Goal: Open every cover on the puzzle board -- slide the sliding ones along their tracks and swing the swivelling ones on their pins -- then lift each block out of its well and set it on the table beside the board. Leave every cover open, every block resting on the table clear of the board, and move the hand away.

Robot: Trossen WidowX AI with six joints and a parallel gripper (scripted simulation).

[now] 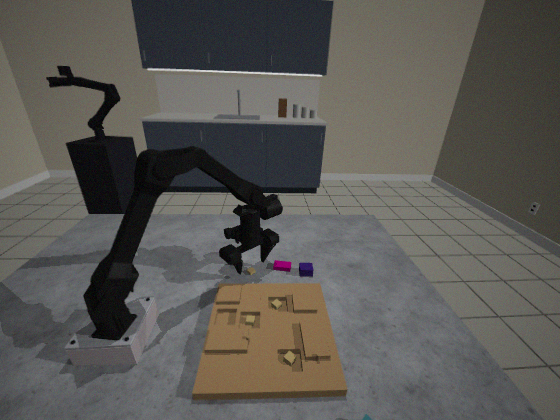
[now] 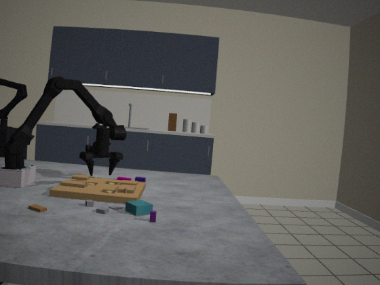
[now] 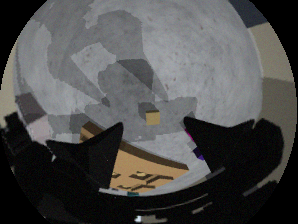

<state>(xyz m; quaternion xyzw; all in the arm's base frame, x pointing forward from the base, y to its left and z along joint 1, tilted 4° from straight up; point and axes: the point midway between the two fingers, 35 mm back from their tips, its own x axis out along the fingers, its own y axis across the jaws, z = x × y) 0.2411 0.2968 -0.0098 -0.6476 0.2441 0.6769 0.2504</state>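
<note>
The wooden puzzle board (image 1: 240, 384) (image 3: 131, 157) lies on the table. Its covers, at upper left (image 1: 228, 295), lower left (image 1: 225, 343), upper right (image 1: 306, 302) and right (image 1: 317, 341), stand clear of the wells. Small tan blocks sit in three wells: upper middle (image 1: 276, 303), left centre (image 1: 250, 320) and lower right (image 1: 289, 357). The recess at far left (image 1: 226, 317) looks empty. Another tan block (image 1: 251, 271) (image 3: 152, 118) rests on the table just behind the board, clear of it. My gripper (image 1: 251, 266) (image 2: 100, 175) (image 3: 154, 123) is open and empty above that block.
A magenta block (image 1: 282, 265) (image 2: 124, 178) and a dark purple block (image 1: 306, 269) (image 2: 140, 179) lie behind the board, right of the gripper. A teal block (image 2: 138, 207), a purple piece (image 2: 153, 216), an orange piece (image 2: 37, 207) and grey pieces (image 2: 102, 210) lie in front of the board.
</note>
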